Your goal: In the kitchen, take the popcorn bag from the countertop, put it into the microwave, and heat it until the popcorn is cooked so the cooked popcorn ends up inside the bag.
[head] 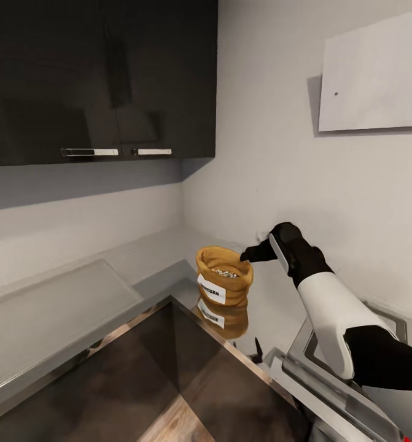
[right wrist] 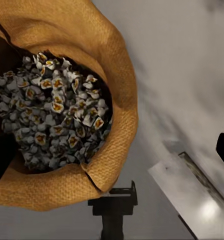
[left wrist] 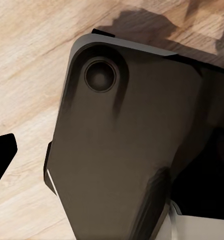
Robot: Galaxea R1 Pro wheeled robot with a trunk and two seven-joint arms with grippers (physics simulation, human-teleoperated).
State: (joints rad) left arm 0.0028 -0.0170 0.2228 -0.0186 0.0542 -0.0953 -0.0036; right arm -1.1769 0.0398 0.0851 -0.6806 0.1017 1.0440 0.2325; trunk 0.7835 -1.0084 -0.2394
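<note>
The orange-brown popcorn bag (head: 223,279) stands upright on the light-grey countertop (head: 138,270), in the corner by the wall, its white label facing me. Pale popcorn (right wrist: 51,110) fills the popcorn bag (right wrist: 101,50); the popcorn (head: 226,273) also peeks over the rolled rim in the head view. My right gripper (head: 250,255) is open at the bag's right rim. In the right wrist view the right gripper (right wrist: 112,155) straddles that rim, one fingertip (right wrist: 0,157) inside the sack and the other outside. A dark fingertip (left wrist: 1,155) of my left gripper hangs over wood floor. The microwave is out of view.
Dark wall cabinets (head: 101,80) hang above the counter's left stretch. A raised grey panel (head: 46,307) lies on the counter at left. Dark glossy cabinet fronts meet in a corner below the counter edge in front of the bag. A grey framed fixture (head: 328,368) sits under my right arm. The robot's base (left wrist: 122,150) is below the left arm.
</note>
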